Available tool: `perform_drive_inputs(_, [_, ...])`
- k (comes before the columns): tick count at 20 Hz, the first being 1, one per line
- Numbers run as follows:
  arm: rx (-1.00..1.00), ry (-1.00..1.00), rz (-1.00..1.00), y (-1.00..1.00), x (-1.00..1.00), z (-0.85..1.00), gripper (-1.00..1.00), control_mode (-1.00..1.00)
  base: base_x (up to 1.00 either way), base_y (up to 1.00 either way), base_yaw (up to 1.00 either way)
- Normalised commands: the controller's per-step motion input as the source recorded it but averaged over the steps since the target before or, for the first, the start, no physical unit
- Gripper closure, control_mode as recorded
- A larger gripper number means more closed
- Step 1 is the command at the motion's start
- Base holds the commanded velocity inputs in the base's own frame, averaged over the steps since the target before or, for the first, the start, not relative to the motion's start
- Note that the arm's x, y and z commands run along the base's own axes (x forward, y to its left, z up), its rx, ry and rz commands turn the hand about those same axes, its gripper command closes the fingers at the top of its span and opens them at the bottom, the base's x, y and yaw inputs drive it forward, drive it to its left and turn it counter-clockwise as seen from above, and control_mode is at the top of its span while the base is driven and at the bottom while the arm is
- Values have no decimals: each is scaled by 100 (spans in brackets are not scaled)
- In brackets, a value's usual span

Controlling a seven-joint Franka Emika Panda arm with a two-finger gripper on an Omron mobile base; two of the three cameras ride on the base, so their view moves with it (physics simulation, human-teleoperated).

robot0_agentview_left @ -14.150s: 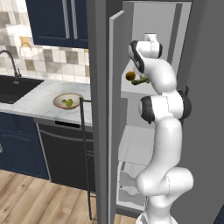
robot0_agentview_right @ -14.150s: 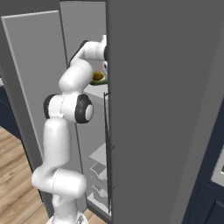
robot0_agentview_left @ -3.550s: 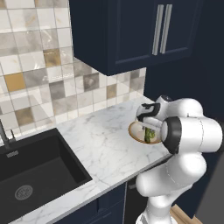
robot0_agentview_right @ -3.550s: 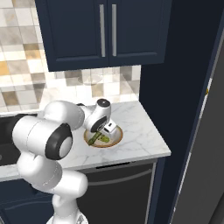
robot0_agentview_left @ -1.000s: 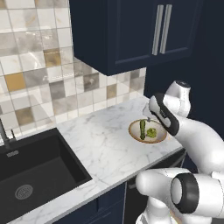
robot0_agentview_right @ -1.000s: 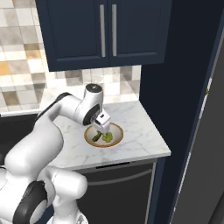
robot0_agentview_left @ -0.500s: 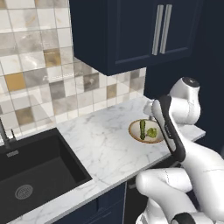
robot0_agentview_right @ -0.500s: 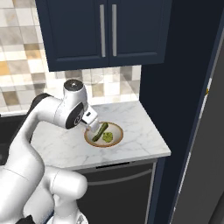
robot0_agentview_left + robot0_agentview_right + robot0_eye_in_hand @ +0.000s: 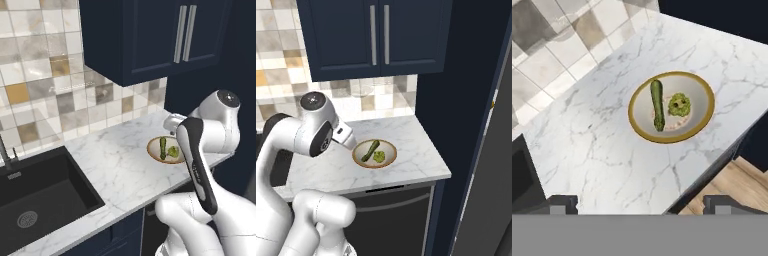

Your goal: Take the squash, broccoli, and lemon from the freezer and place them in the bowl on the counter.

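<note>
We see the gripper (image 9: 640, 204) from the hand camera as two small dark fingertips (image 9: 562, 204) set far apart near the lower edge; the jaws stand wide and nothing sits between them. The hand is raised above the counter (image 9: 602, 150), clear of the bowl (image 9: 643, 131), looking down at it on a slant.

We take the bowl as our landmark. It rests flat on the counter, close to the front edge and toward the end that meets the tall dark panel (image 9: 456, 90). Inside it the squash (image 9: 657, 105) lies lengthwise across the pale floor, and the broccoli (image 9: 679, 105) sits just beside it, the two close but whether they touch we cannot tell.

From the right base camera, the wrist end of the arm (image 9: 318, 132) hangs just left of the bowl (image 9: 374, 164), higher than its rim, with the upper link curving down to the base below the counter. From the left base camera, the dark-edged forearm crosses in front of the bowl (image 9: 152, 151) and hides its right side; the squash (image 9: 163, 149) and broccoli (image 9: 173, 151) show to the left of that link.

Well left of the bowl a black sink (image 9: 37, 200) is sunk in the counter (image 9: 115, 170). Behind the bowl runs a tiled backsplash (image 9: 45, 85), and above it hang navy cabinets (image 9: 376, 35) with pale bar handles.
</note>
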Motion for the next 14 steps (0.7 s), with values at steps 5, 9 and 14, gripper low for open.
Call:
perform_drive_inputs(5, [0,-2,0,0,-13,10,-100,100,-73,0,0])
perform_drive_inputs(9, [0,0,0,0,0,0,-100,100,-100,0,0])
perform_drive_inputs(14, [0,0,0,0,0,0,-100,100,-100,0,0])
